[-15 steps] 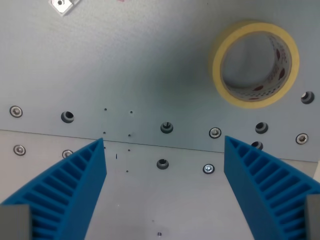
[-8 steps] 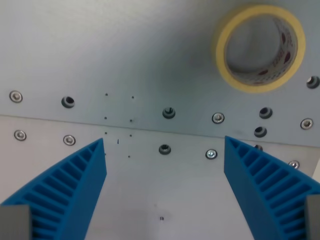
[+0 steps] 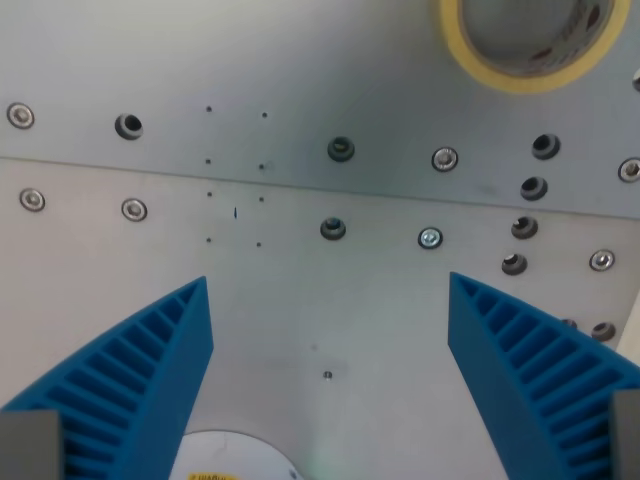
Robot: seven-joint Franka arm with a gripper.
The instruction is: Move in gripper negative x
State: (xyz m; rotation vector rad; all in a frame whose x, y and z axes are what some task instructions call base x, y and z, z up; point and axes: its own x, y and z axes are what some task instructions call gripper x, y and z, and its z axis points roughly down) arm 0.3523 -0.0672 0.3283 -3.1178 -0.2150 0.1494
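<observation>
Blue ribbed fingers point(image 3: 130, 385) of our tool point(image 3: 328, 385) stand spread wide apart, holding nothing, above the grey metal worktop point(image 3: 330, 310). Between them we see bare plate with bolts and holes. A yellow tape roll point(image 3: 530, 45) lies at the far edge, toward the right, half cropped. A white disc point(image 3: 235, 458) peeks in at the near edge.

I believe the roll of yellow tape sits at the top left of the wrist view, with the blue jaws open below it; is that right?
Not quite: the roll of yellow tape sits at the top right of the wrist view, partly cut off by the frame. The blue jaws of the gripper are indeed open below it.
</observation>
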